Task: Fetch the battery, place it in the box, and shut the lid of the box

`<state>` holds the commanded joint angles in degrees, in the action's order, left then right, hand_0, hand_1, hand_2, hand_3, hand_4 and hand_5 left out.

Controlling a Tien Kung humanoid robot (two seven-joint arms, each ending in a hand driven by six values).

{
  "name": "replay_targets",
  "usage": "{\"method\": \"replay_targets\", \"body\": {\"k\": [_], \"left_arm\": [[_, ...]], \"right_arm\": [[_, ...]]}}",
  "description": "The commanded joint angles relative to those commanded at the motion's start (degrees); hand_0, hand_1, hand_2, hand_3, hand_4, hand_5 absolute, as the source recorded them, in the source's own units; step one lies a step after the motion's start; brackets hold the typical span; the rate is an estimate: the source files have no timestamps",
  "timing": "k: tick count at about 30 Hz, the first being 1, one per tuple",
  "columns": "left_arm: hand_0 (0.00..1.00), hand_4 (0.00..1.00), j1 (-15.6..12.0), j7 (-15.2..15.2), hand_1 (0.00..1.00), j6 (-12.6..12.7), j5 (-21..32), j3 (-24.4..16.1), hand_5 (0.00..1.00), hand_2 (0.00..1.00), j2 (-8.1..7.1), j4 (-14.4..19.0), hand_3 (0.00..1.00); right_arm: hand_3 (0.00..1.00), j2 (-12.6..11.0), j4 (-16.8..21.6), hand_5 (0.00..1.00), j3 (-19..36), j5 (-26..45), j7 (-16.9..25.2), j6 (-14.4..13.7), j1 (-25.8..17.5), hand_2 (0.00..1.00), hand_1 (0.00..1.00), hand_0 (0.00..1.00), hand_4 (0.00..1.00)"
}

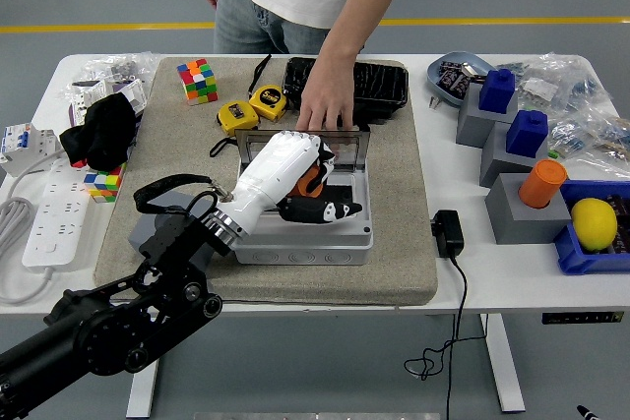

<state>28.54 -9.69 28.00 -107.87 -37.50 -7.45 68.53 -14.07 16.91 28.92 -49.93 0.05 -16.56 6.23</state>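
Our left hand [295, 179] is over the open box [305, 228], and the box sits on the mat [394, 253]. The battery [313, 182] is in our hand, above the inside of the box. Just behind our hand stands the box lid [349, 145], and a person's hand [323, 105] rests on its top edge. Behind that hand lies a tray [379, 86]. Behind our hand and to the left lie two tape measures [251, 108], with a puzzle cube [198, 81] further back. Far to our left, off the mat, lies a power strip [49, 213]. To the right of our hand, off the mat, sits a plug adapter [448, 233], and further right stand blocks [507, 135].
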Motion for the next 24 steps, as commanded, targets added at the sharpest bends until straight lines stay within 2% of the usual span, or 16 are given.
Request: {"method": "replay_targets", "body": {"k": [6, 13, 24], "left_arm": [[0.056, 0.948, 0.5, 0.0, 0.002, 0.0, -0.2, 0.1, 0.326, 0.011, 1.16, -1.7, 0.002], [0.056, 0.942, 0.7, -0.1, 0.002, 0.2, 0.4, 0.4, 0.337, 0.011, 2.19, -2.2, 0.002], [0.059, 0.943, 0.3, -0.1, 0.003, 0.2, -0.9, 0.8, 0.342, 0.013, 2.01, -2.4, 0.007]], "right_arm": [[0.783, -0.1, 0.0, 0.998, -0.1, 0.1, 0.0, 0.0, 0.2, 0.766, 0.800, 0.813, 0.998], [0.783, 0.0, 0.0, 0.998, -0.2, 0.0, -0.1, 0.0, 0.1, 0.766, 0.800, 0.813, 0.998], [0.783, 0.0, 0.0, 0.998, -0.1, 0.0, -0.2, 0.1, 0.1, 0.766, 0.800, 0.812, 0.998]]}}
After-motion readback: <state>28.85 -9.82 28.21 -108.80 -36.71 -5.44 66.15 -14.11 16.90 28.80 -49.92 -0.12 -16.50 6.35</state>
